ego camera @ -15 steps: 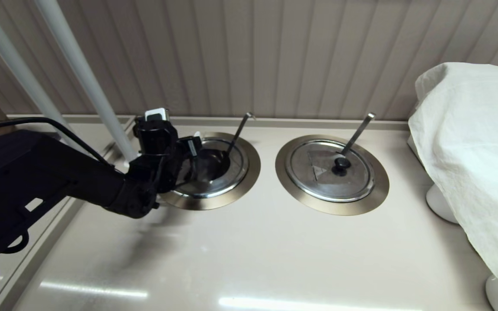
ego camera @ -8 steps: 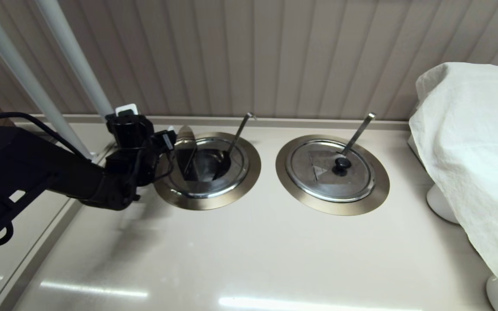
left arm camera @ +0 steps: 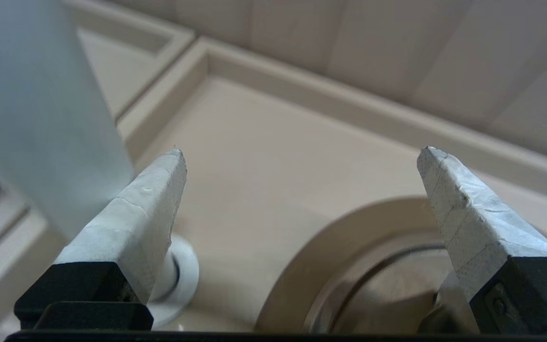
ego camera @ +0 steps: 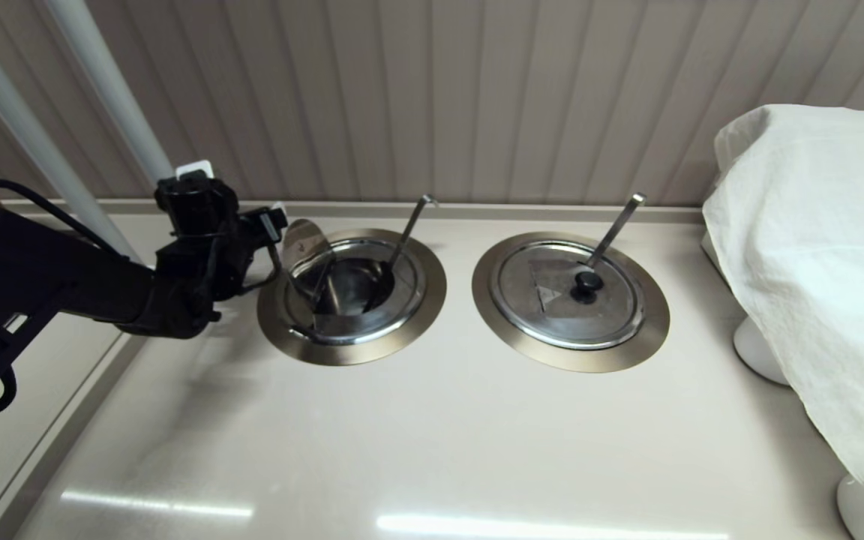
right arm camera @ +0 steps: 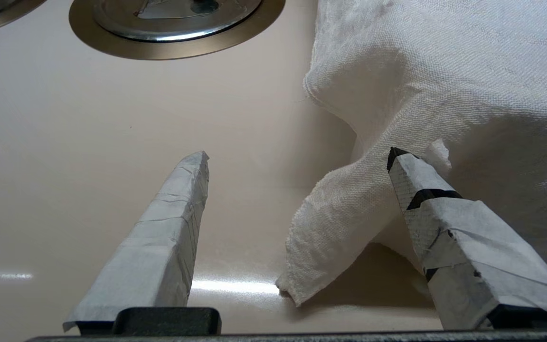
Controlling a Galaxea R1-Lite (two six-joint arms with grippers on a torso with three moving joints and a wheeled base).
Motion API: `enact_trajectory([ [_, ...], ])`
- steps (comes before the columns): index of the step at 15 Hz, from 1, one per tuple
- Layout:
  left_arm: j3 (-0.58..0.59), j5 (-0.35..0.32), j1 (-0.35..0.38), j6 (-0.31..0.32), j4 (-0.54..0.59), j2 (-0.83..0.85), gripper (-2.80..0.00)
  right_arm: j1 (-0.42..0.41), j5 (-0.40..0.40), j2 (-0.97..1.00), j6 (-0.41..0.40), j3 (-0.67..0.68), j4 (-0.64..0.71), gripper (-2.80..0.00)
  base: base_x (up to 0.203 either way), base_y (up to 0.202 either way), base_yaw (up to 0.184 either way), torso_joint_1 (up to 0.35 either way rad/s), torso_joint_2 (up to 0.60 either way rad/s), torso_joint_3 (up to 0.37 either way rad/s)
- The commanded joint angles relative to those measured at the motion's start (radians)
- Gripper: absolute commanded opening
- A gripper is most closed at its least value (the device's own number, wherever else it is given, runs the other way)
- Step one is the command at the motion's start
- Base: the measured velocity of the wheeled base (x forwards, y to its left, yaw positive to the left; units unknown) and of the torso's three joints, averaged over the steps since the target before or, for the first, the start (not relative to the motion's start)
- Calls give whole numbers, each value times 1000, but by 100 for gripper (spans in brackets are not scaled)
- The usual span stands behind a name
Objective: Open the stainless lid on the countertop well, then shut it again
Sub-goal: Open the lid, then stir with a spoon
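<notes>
The stainless lid [ego camera: 303,241] on the left countertop well stands folded open, its raised half leaning up at the well's left side; its knob is hidden. The well's bronze-grey flange [ego camera: 421,311] rings a dark inside [ego camera: 361,281], from which the thin hook-tipped ladle rod [ego camera: 409,225] sticks up. My left gripper [ego camera: 271,238] hovers just left of the raised half, open and holding nothing. In the left wrist view the left gripper [left arm camera: 302,152] is spread wide above the flange [left arm camera: 349,237]. My right gripper [right arm camera: 298,154] is open, low over the counter by a cloth flap.
The twin well's closed lid [ego camera: 544,315] with a black knob [ego camera: 588,282] and a flat ladle handle [ego camera: 616,225] lies to the right. A white cloth [ego camera: 814,262] covers things at far right. White poles [ego camera: 106,90] rise behind my left arm, and a step edge [ego camera: 64,435] runs along the counter's left.
My left gripper has pulled back to the left, off the well. The lid's half, which it covered a second ago, now stands raised on its own.
</notes>
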Motion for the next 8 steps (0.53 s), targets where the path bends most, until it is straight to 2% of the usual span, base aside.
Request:
enact_trajectory([
  [1,-16,9,146,0,-3,-43,0,0,1,1,0,0,0,0,0,0,0,0,0,0],
  [3,-10,5,144,0,15,-87,0,0,1,1,0,0,0,0,0,0,0,0,0,0],
  [6,27,-31,55,-19,41,-155,0,0,1,2,0,0,0,0,0,0,0,0,0,0],
  [8,35,-45,-29,-59,128,-184,0,1,1,1,0,0,0,0,0,0,0,0,0,0],
])
